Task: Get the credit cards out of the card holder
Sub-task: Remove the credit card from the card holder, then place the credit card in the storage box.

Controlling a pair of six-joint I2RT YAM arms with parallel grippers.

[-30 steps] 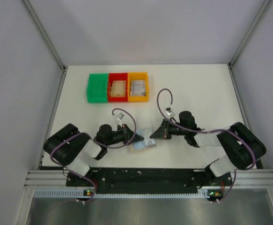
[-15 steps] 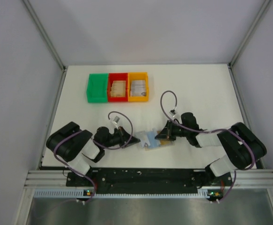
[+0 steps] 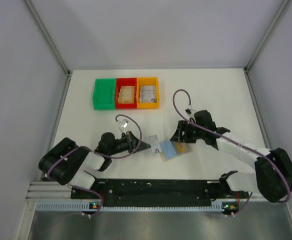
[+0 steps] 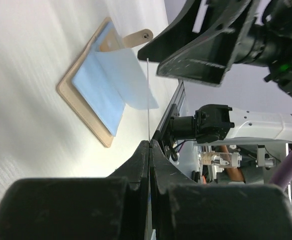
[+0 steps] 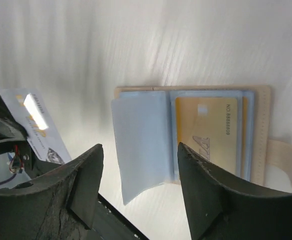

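Note:
The card holder (image 3: pixel 182 149) lies open on the table, tan with a blue-grey lining (image 5: pixel 258 107). A yellow credit card (image 5: pixel 211 129) sits in its pocket, and a blue-grey flap (image 5: pixel 140 142) stands up from it. My right gripper (image 5: pixel 140 150) hovers open just above the holder (image 3: pixel 178 136), touching nothing. My left gripper (image 3: pixel 147 147) is shut on a grey credit card (image 3: pixel 155 146), held clear of the holder to its left. The left wrist view shows that card (image 4: pixel 149 100) edge-on between the jaws, with the holder (image 4: pixel 83 107) beyond it.
Green (image 3: pixel 103 93), red (image 3: pixel 126 93) and orange (image 3: pixel 147 92) bins stand in a row at the back left. The red and orange ones hold cards. The arms' base rail (image 3: pixel 161 187) runs along the near edge.
The right gripper has opened and let go of the card holder, which now lies further right. The left gripper still grips the grey card, now clear of the holder.

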